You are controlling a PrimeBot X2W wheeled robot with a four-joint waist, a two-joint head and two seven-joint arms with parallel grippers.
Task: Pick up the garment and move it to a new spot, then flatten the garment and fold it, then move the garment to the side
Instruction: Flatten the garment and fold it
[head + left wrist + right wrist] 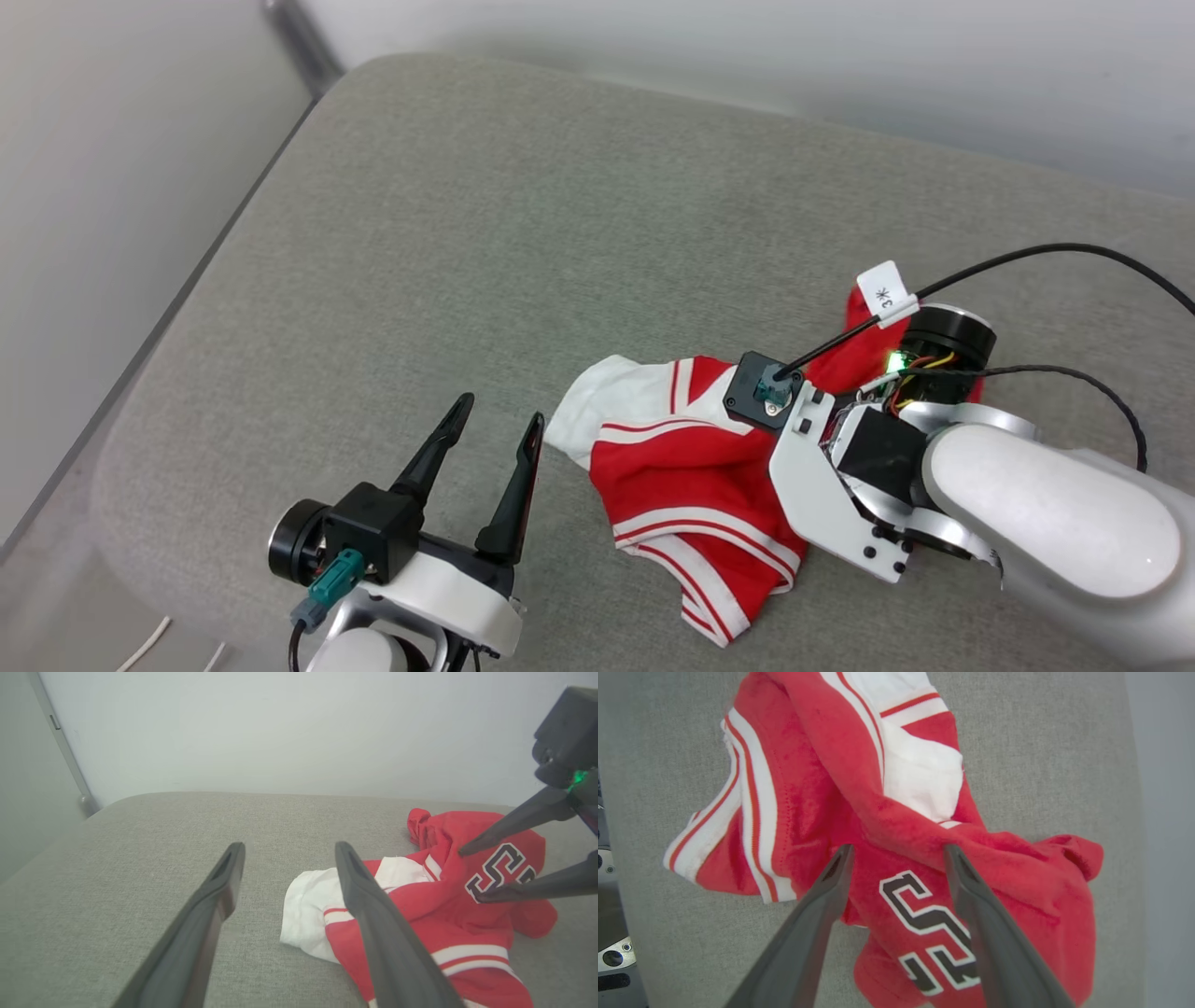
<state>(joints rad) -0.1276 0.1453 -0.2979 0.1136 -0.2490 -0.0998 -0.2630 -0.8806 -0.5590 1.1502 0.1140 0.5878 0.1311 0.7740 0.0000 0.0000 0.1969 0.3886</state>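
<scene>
The garment (691,467) lies crumpled on the grey cushion (523,224), right of centre. It is red with white sleeves and striped trim. Black white-outlined lettering (924,919) faces up on a raised fold. My right gripper (897,848) points down over that fold, open, with its fingertips still above the cloth; the left wrist view has it (468,875) at the right edge. In the head view its wrist (840,467) covers the fingers. My left gripper (499,415) stands open and empty, left of the garment's white sleeve (308,900).
The cushion's left edge (187,308) drops to a pale floor, and a white wall (280,732) runs behind it. A black cable with a white tag (887,289) arcs over my right arm. Bare cushion stretches left of and behind the garment.
</scene>
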